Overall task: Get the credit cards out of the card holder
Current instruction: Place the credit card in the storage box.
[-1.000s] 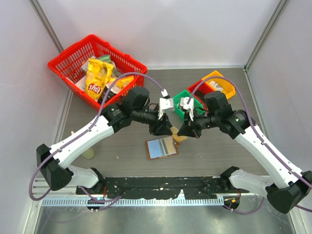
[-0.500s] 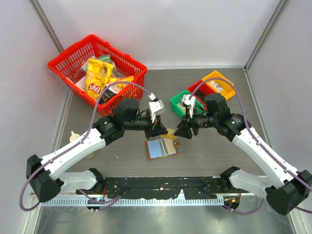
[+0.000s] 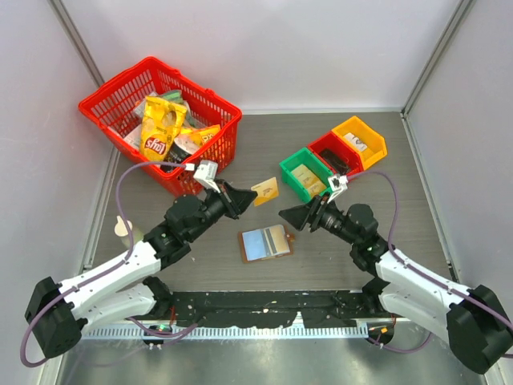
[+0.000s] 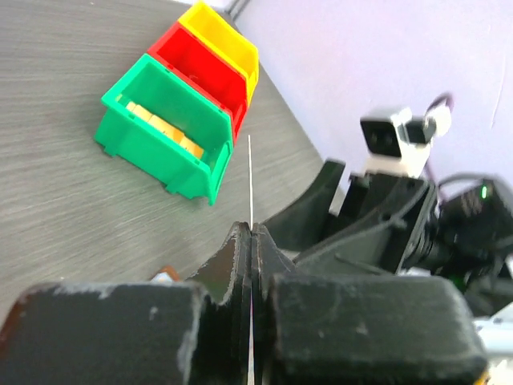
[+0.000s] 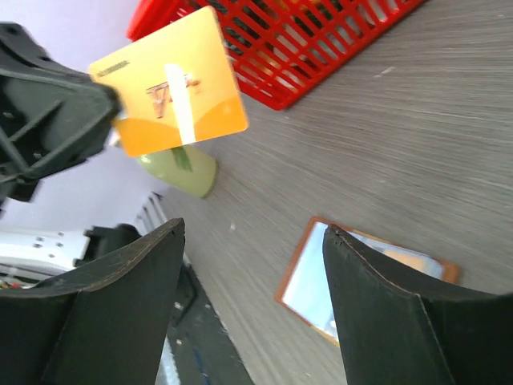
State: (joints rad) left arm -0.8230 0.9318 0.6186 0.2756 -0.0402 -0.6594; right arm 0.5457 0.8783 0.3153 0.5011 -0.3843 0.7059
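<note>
From above, the two arms, which a second ago met nose to nose over the card holder (image 3: 266, 242), have drawn back toward their bases. The credit card (image 3: 265, 191) has changed hands. The left pincer (image 3: 245, 196), half open a second ago, is now pressed together on the card's edge. It holds the card in the air between the red basket (image 3: 160, 104) and the green bin (image 3: 304, 172), well clear of the holder. The right pincer (image 3: 287, 215), clamped a second ago, now stands spread and holds nothing, near the holder's far right corner. The holder lies open on the counter (image 3: 264, 144) where it lay before. A tan patch on its right panel may be another card.

In the left wrist view, the fingers (image 4: 232, 265) are tight against each other. The card (image 4: 250, 184) shows edge-on as a thin pale line rising from between them, and the right pincer faces it close by.

In the right wrist view, the two fingers (image 5: 120, 305) stand wide apart with only counter and part of the holder between them. The card (image 5: 172, 88) hangs face-on, orange-yellow, pinched at its left edge by the left pincer (image 5: 108, 128). Below it the holder (image 5: 369, 281) shows its pale blue face and a tan strip along the far side.

The left arm looks about to pass the card back to the right pincer, so one card counts as out once it is set down. The tan strip suggests at least one more card is left to pull.
</note>
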